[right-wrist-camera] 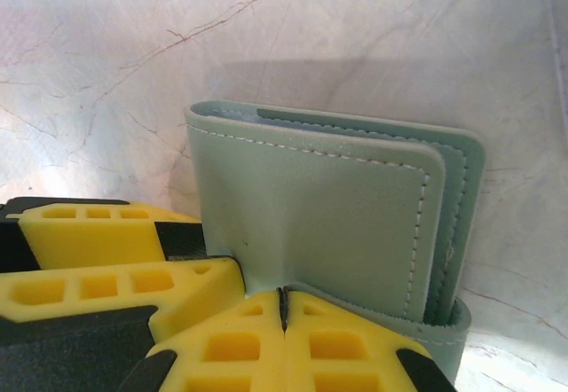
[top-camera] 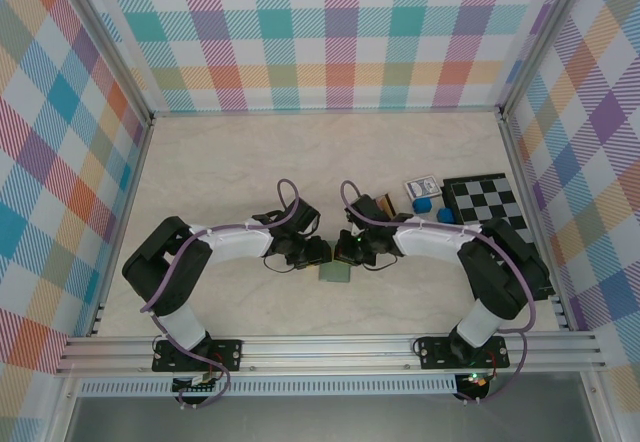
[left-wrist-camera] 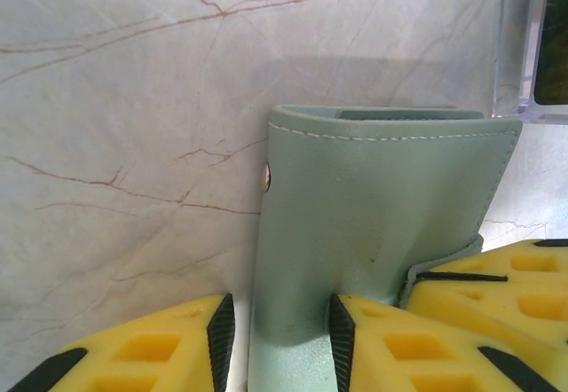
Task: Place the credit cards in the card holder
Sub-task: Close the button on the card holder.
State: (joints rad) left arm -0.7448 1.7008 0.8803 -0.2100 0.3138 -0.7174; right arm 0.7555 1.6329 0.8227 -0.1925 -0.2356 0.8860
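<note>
top external: high above card holder (top-camera: 335, 272), facing down, far | left wrist: tight on card holder, one side | right wrist: tight, opposite side | overlap: card holder, all views

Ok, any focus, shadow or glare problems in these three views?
Top external: even light, sharp, though the card holder is tiny. Left wrist: holder crisp, soft shadow on the marble tabletop behind it, left gripper's fingers slightly soft. Right wrist: stitching sharp, similar shadow, right gripper's fingers soft.
</note>
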